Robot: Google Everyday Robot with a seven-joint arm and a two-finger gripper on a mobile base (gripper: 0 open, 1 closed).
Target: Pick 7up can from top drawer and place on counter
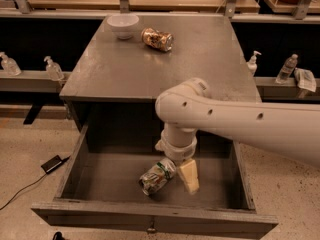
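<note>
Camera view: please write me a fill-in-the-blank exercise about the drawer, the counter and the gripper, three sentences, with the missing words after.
1. The 7up can lies on its ____ inside the open top drawer.
2. On the counter, next to the brown-gold can, stands a white ____.
3. The gripper is down in the drawer, close to the 7up can, on the can's ____ side in the picture.

Missing words: side; bowl; right.
</note>
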